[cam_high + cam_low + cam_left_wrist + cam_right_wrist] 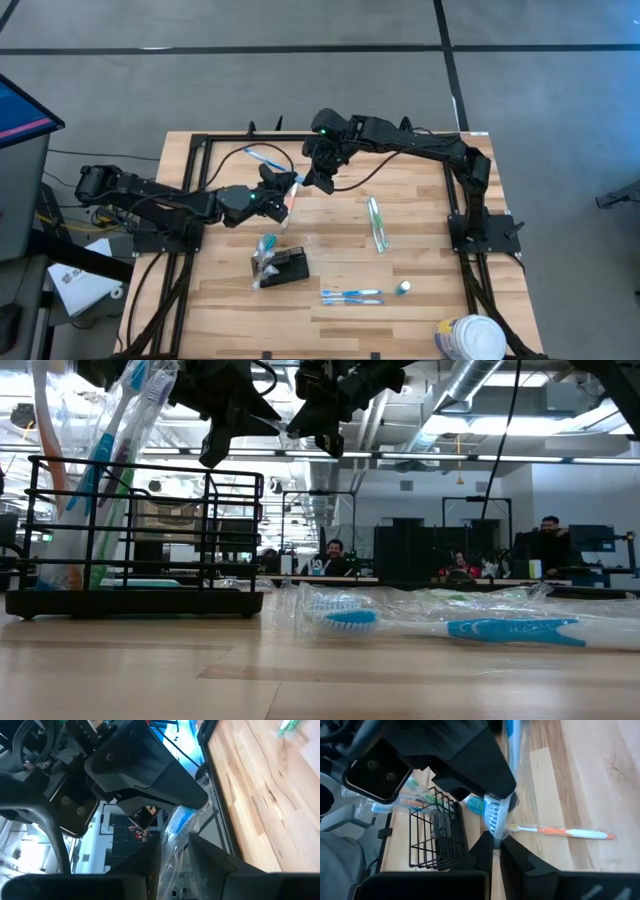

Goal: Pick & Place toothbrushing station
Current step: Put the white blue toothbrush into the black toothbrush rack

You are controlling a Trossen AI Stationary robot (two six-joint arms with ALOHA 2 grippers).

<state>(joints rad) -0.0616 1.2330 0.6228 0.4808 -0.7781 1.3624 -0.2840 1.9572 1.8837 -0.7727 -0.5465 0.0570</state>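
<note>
Above the tabletop's middle, toward its far edge, a wrapped toothbrush (292, 193) is being passed between the arms. It is between the left gripper's part-open jaws at one end and is being pinched by the right gripper (317, 180) at the other. The holder (283, 267) is standing nearer the front edge. One grip should be loosened only once the other is judged firm.

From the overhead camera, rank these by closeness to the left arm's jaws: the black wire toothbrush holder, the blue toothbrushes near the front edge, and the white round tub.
Measured from the left gripper:
1. Black wire toothbrush holder, just toward the table's front.
2. Pair of wrapped blue toothbrushes, farther front and to the right.
3. White round tub, at the front right corner.
</note>
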